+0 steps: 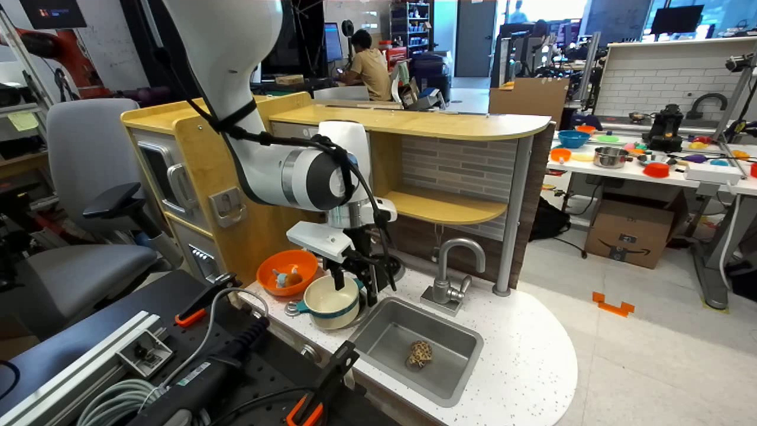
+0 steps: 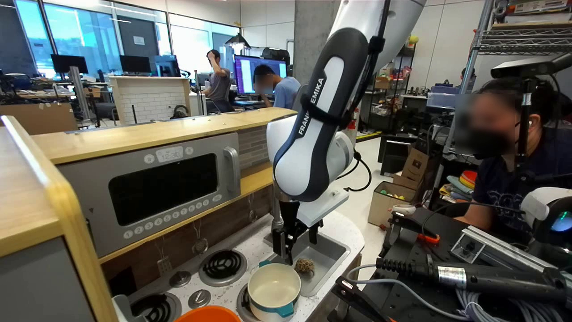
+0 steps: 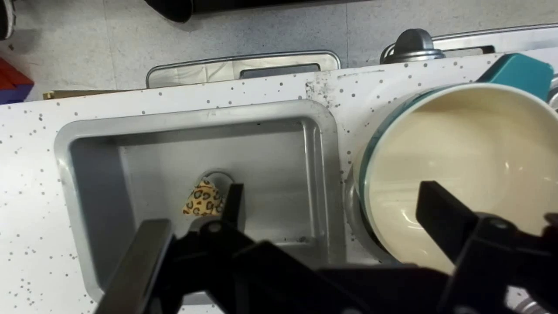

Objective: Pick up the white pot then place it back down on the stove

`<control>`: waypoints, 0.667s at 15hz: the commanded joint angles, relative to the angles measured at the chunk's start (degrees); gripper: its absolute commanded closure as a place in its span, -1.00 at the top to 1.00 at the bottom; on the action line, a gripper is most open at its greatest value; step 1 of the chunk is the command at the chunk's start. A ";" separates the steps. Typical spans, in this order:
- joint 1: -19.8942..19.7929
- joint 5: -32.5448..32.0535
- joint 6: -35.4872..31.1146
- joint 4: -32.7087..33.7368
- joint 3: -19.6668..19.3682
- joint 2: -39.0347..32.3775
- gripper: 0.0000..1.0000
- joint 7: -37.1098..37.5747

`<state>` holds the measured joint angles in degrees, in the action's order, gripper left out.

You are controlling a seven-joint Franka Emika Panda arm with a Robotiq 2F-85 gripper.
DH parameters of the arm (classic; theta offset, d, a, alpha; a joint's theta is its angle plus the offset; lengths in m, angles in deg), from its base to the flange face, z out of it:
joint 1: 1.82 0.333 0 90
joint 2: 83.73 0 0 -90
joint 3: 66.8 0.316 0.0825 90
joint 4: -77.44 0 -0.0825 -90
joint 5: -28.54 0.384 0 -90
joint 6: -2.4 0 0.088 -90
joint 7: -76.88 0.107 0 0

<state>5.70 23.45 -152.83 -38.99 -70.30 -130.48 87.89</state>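
Robotiq claw (image 3: 332,201), nearest in wrist view: spread wide, nothing held. White pot (image 3: 471,168): on stove (image 2: 225,295), near front edge of counter (image 3: 26,209); below claw, on side away from counter's rounded end. Axis through teal handles (image 3: 521,74) roughly front edge to back. Grasp likely turns on rim facing sink (image 3: 192,120). Markings: arm (image 2: 331,85), "FRAN… EMIKA"; toy microwave (image 2: 163,190), numbered keypad.

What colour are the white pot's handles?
Teal; clearest on one handle in the wrist view.
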 commanded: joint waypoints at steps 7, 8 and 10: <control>2.93 0.48 -0.29 7.47 -0.47 -8.01 1.00 0.48; 2.93 0.57 0.11 8.05 -0.35 -8.50 1.00 0.34; 3.21 0.52 0.36 8.94 -0.51 -9.37 0.94 0.39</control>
<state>8.03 23.45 -152.82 -32.75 -70.29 -137.56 87.96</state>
